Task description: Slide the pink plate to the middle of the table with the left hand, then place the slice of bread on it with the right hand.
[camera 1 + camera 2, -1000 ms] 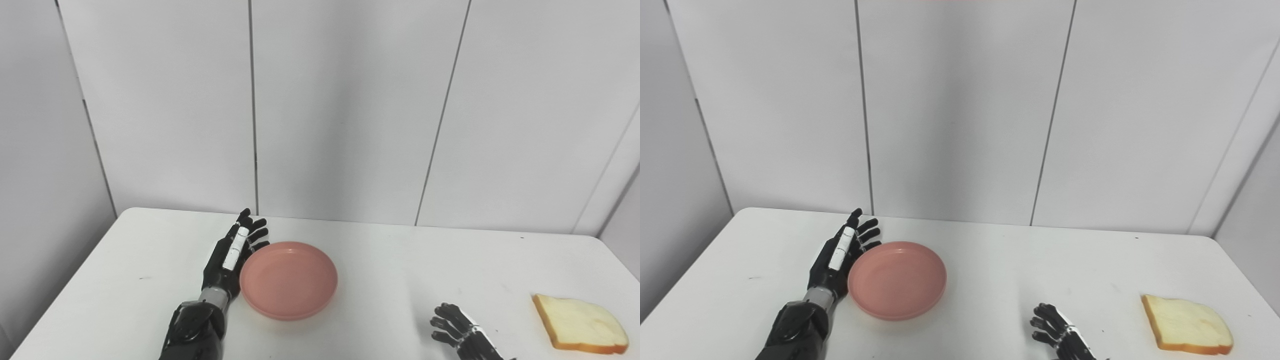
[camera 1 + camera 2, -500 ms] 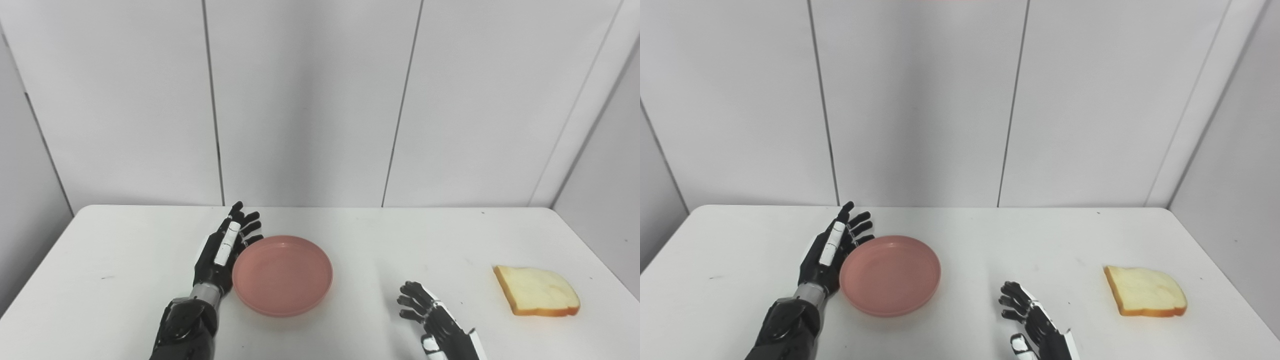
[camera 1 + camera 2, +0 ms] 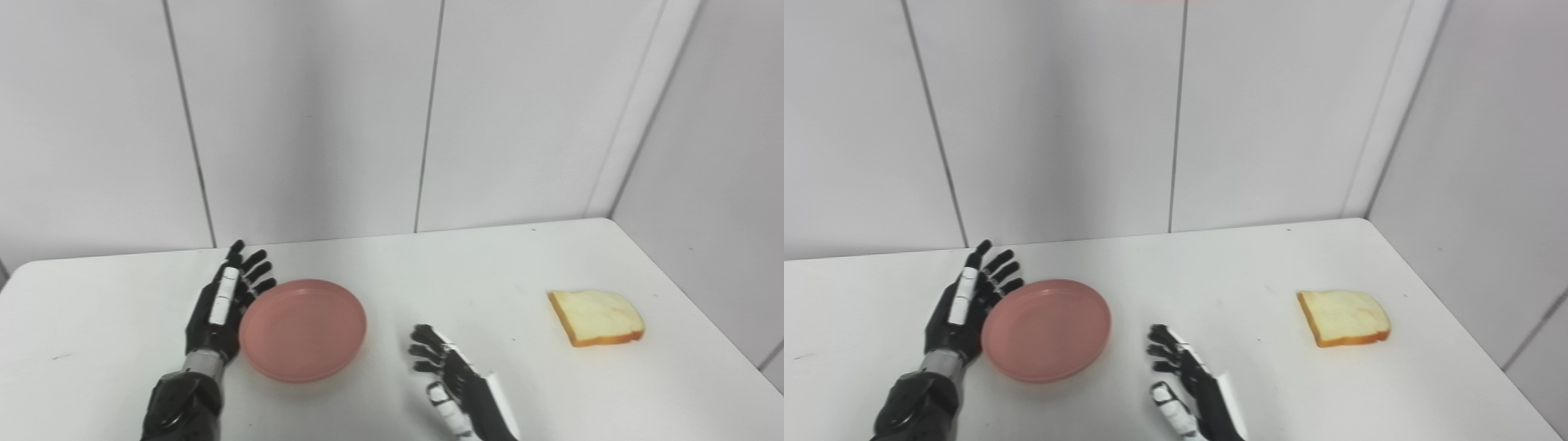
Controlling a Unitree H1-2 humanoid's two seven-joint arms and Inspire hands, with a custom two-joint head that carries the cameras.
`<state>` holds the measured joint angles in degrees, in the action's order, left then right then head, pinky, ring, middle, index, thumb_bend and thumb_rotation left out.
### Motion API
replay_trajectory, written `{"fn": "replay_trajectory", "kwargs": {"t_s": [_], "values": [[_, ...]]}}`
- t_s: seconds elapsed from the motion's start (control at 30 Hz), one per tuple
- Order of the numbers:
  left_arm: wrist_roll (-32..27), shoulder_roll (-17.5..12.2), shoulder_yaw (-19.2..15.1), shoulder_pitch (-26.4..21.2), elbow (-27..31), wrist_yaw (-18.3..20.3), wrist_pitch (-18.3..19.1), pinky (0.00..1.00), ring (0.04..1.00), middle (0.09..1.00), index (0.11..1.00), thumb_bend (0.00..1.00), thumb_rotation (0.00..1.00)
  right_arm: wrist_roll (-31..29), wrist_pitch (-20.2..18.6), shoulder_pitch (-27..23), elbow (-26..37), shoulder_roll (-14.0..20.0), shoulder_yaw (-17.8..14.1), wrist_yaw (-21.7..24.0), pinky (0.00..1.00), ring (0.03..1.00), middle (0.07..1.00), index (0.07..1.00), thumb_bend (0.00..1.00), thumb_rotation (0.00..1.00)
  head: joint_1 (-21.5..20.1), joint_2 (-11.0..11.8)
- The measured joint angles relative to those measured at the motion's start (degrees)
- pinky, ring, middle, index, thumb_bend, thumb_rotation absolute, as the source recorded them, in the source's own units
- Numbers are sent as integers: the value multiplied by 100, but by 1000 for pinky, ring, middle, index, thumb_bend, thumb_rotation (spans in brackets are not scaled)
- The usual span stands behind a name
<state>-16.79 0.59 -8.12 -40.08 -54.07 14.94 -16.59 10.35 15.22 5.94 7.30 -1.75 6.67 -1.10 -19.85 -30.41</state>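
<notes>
White wall panels [image 3: 306,110] with thin vertical seams form the background; a second wall [image 3: 710,153] meets them at a corner on the right, so the room closes around two sides of the work area. Below the panels, a white table [image 3: 465,269] fills the lower part of both views; its far edge runs along the base of the panels, and its right edge runs along the side wall; the top is matte, with a few small dark specks.

Container: one pink plate [image 3: 303,329], round and shallow with a raised rim, rests flat on the table left of centre; its interior holds nothing.

Left hand [image 3: 222,306]: black with a white strip along one finger; it is held at the plate's left rim, upright and edge-on to the table, fingers straight and spread, pointing toward the far wall; it grasps nothing; the fingers nearest the plate sit at its upper-left rim, and whether they touch it cannot be determined.

Right hand [image 3: 450,380]: black and white; it is positioned right of the plate and apart from it, near the bottom edge, fingers loosely curled and separated, holding nothing.

Slice of bread [image 3: 595,317]: pale crumb with a brown crust; it lies flat on the table toward the right side, well apart from the right hand and from the plate.
</notes>
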Motion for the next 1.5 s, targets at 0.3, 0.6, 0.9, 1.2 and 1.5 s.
{"fn": "replay_trajectory", "kwargs": {"t_s": [0.3,0.6,0.9,1.2,1.5], "values": [[-126,-20,-64,36,79,167,159,784,864,850,956,911,717,98,-21,-22,-128,-440,166,-170,748,808,859,864,679,864,-388,114],[-120,-10,8,14,85,231,166,795,877,870,975,897,747,436,-7,75,76,-547,-54,-630,706,777,833,850,635,708,-467,132],[-116,-53,-8,-76,-107,232,112,786,877,858,965,909,742,919,-968,-145,1371,1270,-928,278,883,951,986,968,895,579,-371,255],[-114,-35,-56,-192,-366,232,-55,782,874,852,953,947,714,740,-1500,-703,1403,2978,-1325,1236,866,944,992,988,1000,292,-344,334],[-105,5,-130,-256,-482,219,-106,783,870,840,949,952,719,881,-1981,-1666,930,4819,-1258,2520,880,983,997,953,1000,324,-283,352]]}}
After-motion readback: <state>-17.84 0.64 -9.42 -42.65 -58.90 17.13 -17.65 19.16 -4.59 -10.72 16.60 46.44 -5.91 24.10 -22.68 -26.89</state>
